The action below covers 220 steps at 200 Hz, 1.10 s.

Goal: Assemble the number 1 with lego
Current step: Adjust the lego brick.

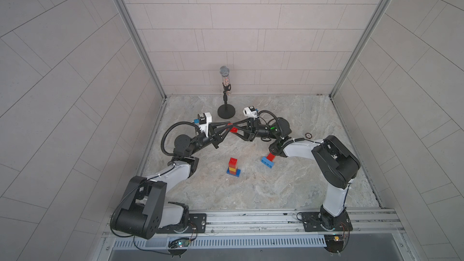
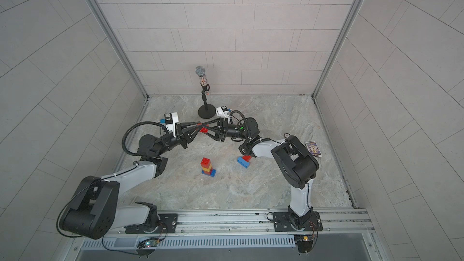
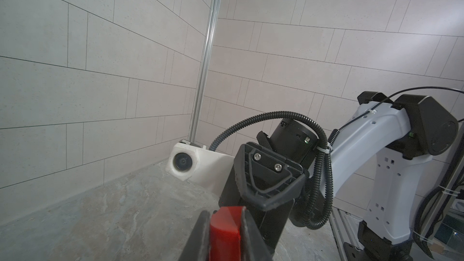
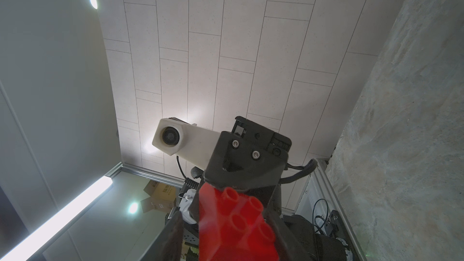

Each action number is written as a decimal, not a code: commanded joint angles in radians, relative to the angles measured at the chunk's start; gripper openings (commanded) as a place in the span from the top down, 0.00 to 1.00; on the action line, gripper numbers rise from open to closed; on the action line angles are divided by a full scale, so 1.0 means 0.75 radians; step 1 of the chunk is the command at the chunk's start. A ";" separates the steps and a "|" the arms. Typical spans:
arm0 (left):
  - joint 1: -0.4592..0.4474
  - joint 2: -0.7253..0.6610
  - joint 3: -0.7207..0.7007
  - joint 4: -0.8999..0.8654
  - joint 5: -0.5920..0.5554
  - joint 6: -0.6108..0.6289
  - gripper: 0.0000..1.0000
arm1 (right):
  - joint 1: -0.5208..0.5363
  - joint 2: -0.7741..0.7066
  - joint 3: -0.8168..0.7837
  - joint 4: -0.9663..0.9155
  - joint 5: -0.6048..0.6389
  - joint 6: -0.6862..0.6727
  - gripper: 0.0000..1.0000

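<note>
Both arms meet in mid-air over the back of the table. My left gripper [image 1: 230, 128] [image 3: 224, 212] is shut on a red lego brick [image 1: 234, 129] [image 2: 204, 129] [image 3: 224, 234]. My right gripper [image 1: 233, 130] [image 4: 223, 214] faces it, open, its fingers straddling the same studded red brick [image 4: 233, 224]. One finger lies against the brick and a gap shows at the other. On the table stands a stack [image 1: 233, 164] [image 2: 206, 164] of red, yellow and red bricks on a dark blue one. A light blue brick [image 1: 267, 162] lies to its right, with a red brick [image 1: 270, 156] on its far end.
A microphone on a round-based stand [image 1: 226, 111] stands at the back middle, just behind the grippers. A small printed card box [image 2: 313, 149] and a small round object [image 1: 308, 135] lie at the right. The right forearm hangs over the light blue brick. A metal rail [image 1: 251, 218] runs along the front.
</note>
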 commanded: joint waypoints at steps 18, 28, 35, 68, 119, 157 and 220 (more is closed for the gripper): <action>-0.006 0.011 -0.022 0.048 0.044 0.017 0.99 | 0.003 -0.057 0.001 0.063 0.044 0.046 0.54; -0.005 0.010 -0.023 0.047 0.047 0.017 0.99 | 0.004 -0.060 0.001 0.063 0.049 0.044 0.57; -0.005 0.011 -0.025 0.047 0.049 0.017 0.99 | 0.003 -0.060 0.001 0.063 0.050 0.044 0.59; -0.007 0.012 -0.028 0.047 0.049 0.017 0.98 | 0.003 -0.060 -0.003 0.063 0.054 0.040 0.66; -0.008 0.010 -0.044 0.050 0.016 0.005 0.77 | 0.009 -0.066 -0.027 0.063 0.054 0.006 0.76; -0.006 -0.006 -0.058 0.050 -0.029 -0.008 0.00 | 0.011 -0.050 -0.045 0.063 0.026 -0.032 0.84; -0.004 -0.013 -0.049 0.051 -0.029 -0.065 0.00 | -0.005 0.012 -0.058 0.063 -0.086 -0.139 0.95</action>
